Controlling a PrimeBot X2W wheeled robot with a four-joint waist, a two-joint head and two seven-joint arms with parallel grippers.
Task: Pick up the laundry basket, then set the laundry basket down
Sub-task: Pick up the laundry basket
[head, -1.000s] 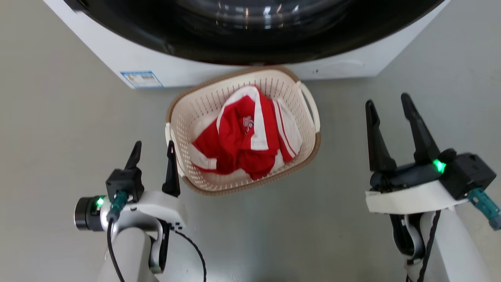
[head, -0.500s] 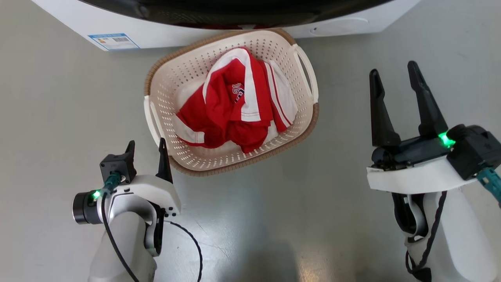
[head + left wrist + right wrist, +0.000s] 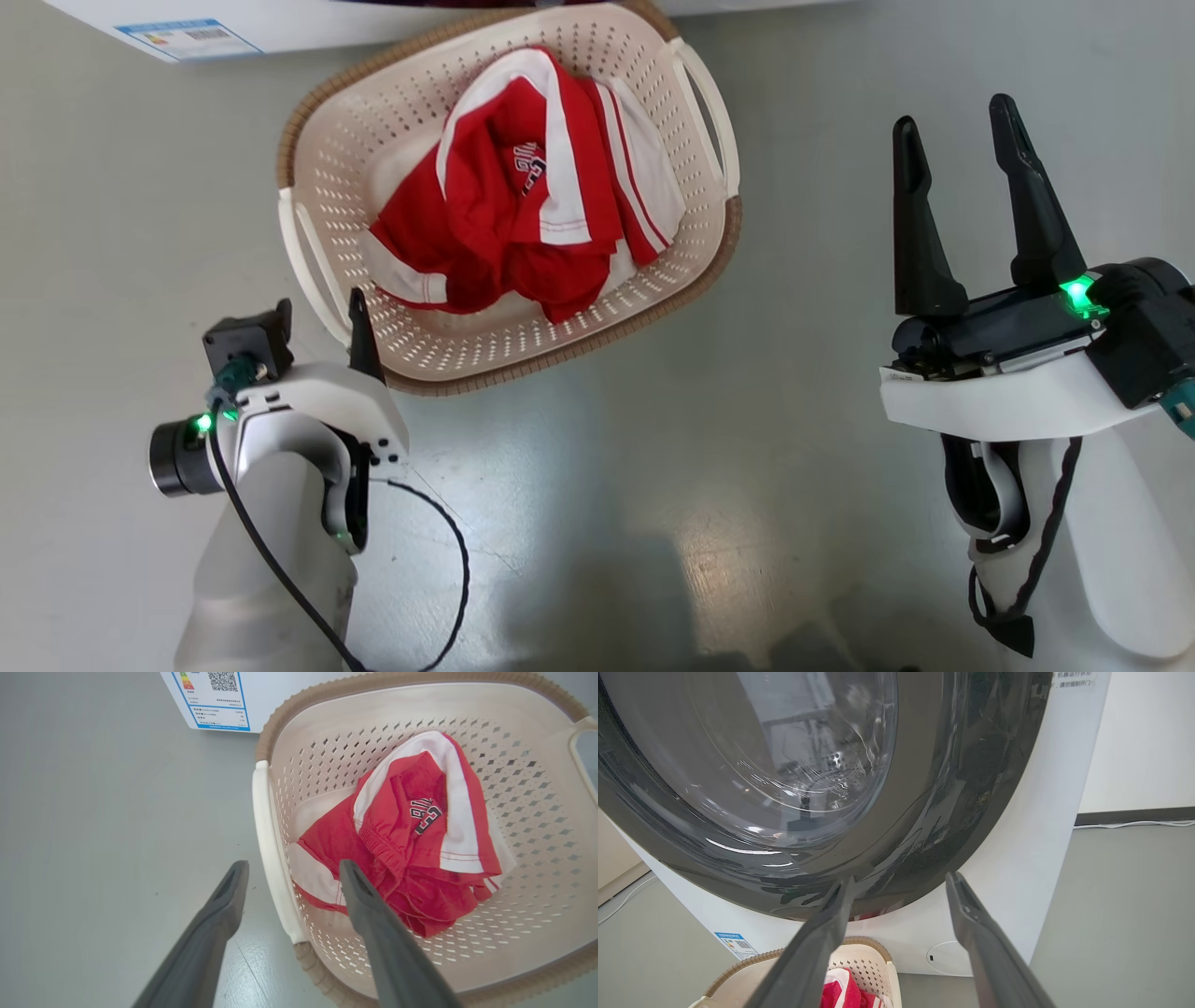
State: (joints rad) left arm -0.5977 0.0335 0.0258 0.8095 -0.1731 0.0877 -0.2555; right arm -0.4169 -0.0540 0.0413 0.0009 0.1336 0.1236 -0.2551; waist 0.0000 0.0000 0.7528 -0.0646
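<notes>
Two hands, both spread, nothing held.

Head view: laundry basket (image 3: 327, 168) sits on the floor (image 3: 653, 485), far rim close to the washer (image 3: 308, 19), w/ a red-white garment (image 3: 485, 224) inside. Left hand (image 3: 319, 299) is at the left loop handle (image 3: 297, 243). Right hand (image 3: 952, 110) is well apart, out beyond the right loop handle (image 3: 705, 103).

Left wrist view: fingers straddle the left loop handle, one outside, one over the inside; contact can't be told.

Right wrist view: right hand points at the washer door (image 3: 761, 765), basket low in frame.

Judgement: thin stiff plastic, light, prob. flexes a bit. Best hold = both loop handles, lifted level. Washer blocks the far side; open floor near + both sides.
</notes>
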